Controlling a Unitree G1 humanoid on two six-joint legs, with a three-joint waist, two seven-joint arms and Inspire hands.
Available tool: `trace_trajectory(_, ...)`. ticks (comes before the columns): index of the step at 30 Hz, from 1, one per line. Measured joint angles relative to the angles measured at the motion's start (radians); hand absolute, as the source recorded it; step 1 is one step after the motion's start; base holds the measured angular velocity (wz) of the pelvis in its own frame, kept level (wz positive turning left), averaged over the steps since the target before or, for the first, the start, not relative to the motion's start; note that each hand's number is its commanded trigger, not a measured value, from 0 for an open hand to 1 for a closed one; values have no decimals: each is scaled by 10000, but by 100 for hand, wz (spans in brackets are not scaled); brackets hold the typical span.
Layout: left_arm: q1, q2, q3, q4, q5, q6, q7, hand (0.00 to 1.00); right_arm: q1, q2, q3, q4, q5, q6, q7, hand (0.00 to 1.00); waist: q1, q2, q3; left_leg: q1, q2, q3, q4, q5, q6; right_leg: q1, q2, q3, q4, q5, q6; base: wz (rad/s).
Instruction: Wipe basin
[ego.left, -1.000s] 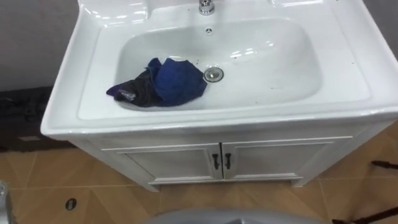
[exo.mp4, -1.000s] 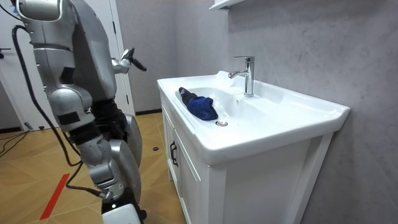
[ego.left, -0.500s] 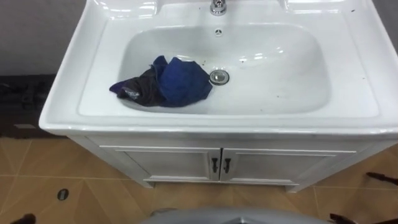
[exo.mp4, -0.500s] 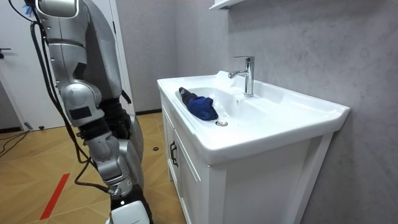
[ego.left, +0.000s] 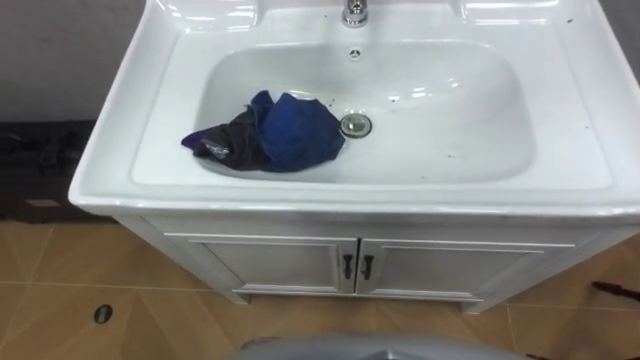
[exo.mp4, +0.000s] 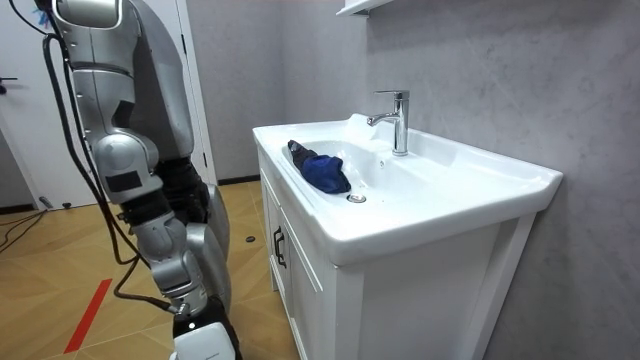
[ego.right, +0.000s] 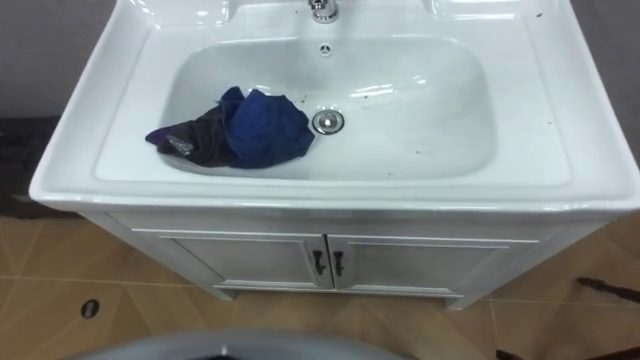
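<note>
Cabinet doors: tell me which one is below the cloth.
The left door: the blue cloth lies in the basin above it, left of the drain; the right door sits under bare basin.

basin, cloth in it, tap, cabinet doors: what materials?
Basin: likely glazed ceramic, white, glossy, with bright reflections.
Cloth: soft fabric, blue and dark, crumpled into folds.
Tap: polished metal, probably chromed, mirror shine.
Cabinet doors: white painted or laminated board, duller finish; cannot tell which.

A crumpled blue cloth (ego.left: 275, 135) lies in the white basin (ego.left: 470, 110), just beside the drain (ego.left: 355, 125); the tap (ego.left: 354, 12) stands at the far rim
</note>
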Motion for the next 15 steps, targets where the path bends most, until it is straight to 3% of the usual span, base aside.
trace_trajectory(5,-137,-32,-617,839,810,31,-1104,0,-106,67,-8,33,-18,-199,7,0,-132,-79,3,29,3,5,-13,0,0,99,-20,-30,-95,-6,9,4)
trace_trajectory(7,-156,-32,-1157,1178,899,286,-1669,0,-122,255,11,44,-21,-193,17,0,-367,-217,20,-7,2,23,-2,1,0,155,-28,-129,-168,-13,24,12)
trace_trajectory(10,-202,-95,-1892,1489,972,612,-2359,0,-153,406,316,187,47,-192,70,0,-442,-320,49,29,7,300,0,1,1,203,-17,-72,-197,-33,58,2)
trace_trajectory(15,-527,-227,-2041,1790,1392,826,-3153,0,-339,436,597,372,324,-196,180,0,-437,-377,95,29,10,522,-8,-16,24,159,-16,48,-205,-46,83,-5)
